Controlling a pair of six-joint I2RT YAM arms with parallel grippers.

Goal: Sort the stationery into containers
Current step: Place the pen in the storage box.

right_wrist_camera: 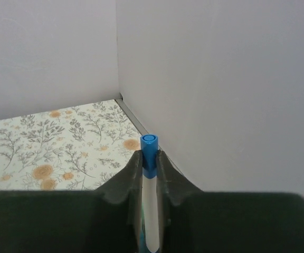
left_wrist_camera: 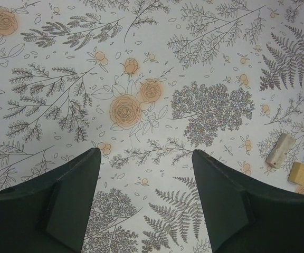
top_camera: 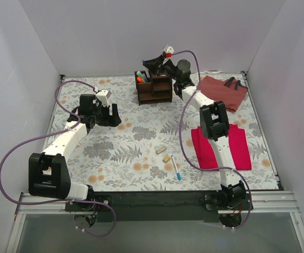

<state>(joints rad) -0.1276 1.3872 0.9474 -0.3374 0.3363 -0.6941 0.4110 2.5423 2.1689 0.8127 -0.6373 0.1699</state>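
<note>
Up near the desk organiser point(top_camera: 154, 89), my right claw point(right_wrist_camera: 149, 159) pinches a blue-capped pen point(right_wrist_camera: 150, 200). Dropped crooked, it might miss.

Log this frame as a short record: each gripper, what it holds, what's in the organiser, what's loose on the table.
left gripper: open, empty, low over the table
right gripper: shut on blue-capped pen, raised by the organiser
in organiser: markers standing in its left compartment
loose on table: tan eraser, second eraser, loose pen
</note>
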